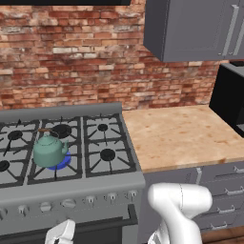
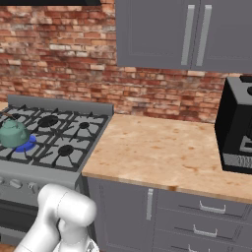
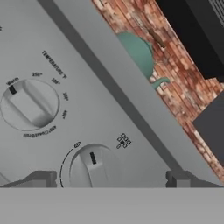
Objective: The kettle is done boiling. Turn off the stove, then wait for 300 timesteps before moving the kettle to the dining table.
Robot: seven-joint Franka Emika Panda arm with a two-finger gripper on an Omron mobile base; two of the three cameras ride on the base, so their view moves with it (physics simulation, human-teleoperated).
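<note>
The teal kettle sits on a front-centre burner of the grey stove, over a blue flame. From the right base view the kettle is at the picture's left edge. In the hand view my gripper is open, close to the stove's front panel. Its fingertips stand on either side of a burner knob, not touching it. The kettle peeks over the panel's top edge. The dining table is out of view.
An oven temperature knob sits beside the burner knob. A wood counter over grey drawers runs right of the stove to a black microwave. Grey wall cabinets hang above, with a brick wall behind.
</note>
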